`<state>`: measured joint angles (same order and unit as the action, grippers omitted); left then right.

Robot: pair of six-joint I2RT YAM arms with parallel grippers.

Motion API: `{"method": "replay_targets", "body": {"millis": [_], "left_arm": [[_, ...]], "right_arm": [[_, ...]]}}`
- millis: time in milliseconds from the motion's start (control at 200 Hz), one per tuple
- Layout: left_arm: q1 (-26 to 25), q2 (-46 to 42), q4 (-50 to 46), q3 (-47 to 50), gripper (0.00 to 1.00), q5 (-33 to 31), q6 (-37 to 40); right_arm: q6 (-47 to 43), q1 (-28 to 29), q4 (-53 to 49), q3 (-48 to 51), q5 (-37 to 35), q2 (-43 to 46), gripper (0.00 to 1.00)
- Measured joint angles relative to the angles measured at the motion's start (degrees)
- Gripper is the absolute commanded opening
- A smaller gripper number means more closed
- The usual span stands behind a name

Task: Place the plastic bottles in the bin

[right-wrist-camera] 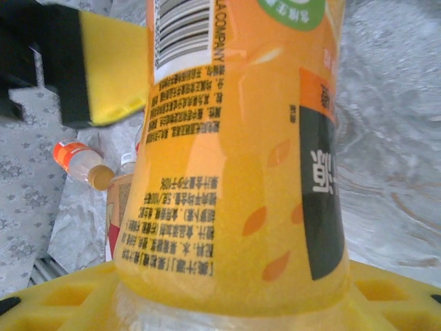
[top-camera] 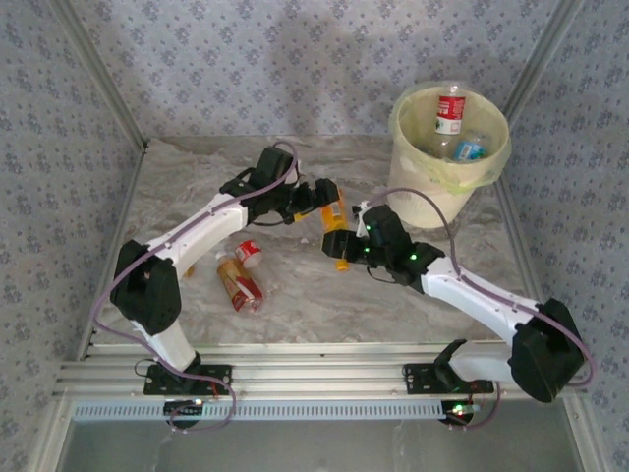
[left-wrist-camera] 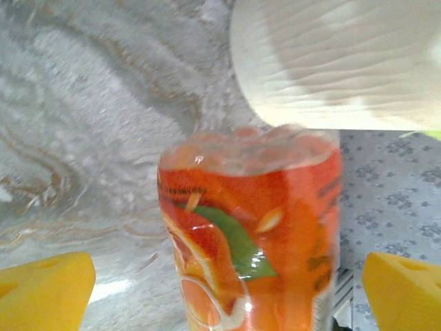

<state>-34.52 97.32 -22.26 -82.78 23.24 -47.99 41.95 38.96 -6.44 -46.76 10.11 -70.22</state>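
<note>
Hard against my right wrist lens was the orange bottle (right-wrist-camera: 241, 152), its yellow-orange label covered with small print and a barcode. My right jaws were clamped on it, and the yellow right fingers (right-wrist-camera: 62, 296) sat snug against its sides low in that view.

My left jaws stood wide apart. One yellow left finger (left-wrist-camera: 41, 289) showed on each side of that same bottle, with clear space visible in both gaps, so they gripped nothing. Past the bottle rose the ribbed white wall of the bin (left-wrist-camera: 331, 62).

From above, the orange bottle sat between my two arms near the middle of the table (top-camera: 314, 315), outside the bin and just left of its foot. I could not tell whether it touched the table. The bin stood at the far right corner, its pale green liner folded over the rim. Inside it lay a red-labelled bottle (top-camera: 451, 110) and a blue-labelled bottle (top-camera: 470, 149).

Beside my left arm, two more lay close together on the table: a red-capped bottle (top-camera: 248, 252) and a brown bottle (top-camera: 239, 282).
</note>
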Motion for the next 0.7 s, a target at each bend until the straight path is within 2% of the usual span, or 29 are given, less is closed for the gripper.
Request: {"method": "replay_targets", "body": {"millis": [175,345,700], "left_arm": [[0.1,-2.0,1.3,-1.3,1.00,2.5,3.7],[0.3,-4.6,2.0,-1.5,1.00,4.7,11.1],[3.7,-13.2,5.9,3.2,1.00,8.3,25.6]], "right_arm": [[-2.1,-2.8,-6.1,1.1,-1.0,6.6,0.61],[-6.6,-7.0,-14.8,0.2,-1.4,13.4,0.62],[-17.8,-17.9,-36.4,-20.1,0.3,15.4,0.62]]}}
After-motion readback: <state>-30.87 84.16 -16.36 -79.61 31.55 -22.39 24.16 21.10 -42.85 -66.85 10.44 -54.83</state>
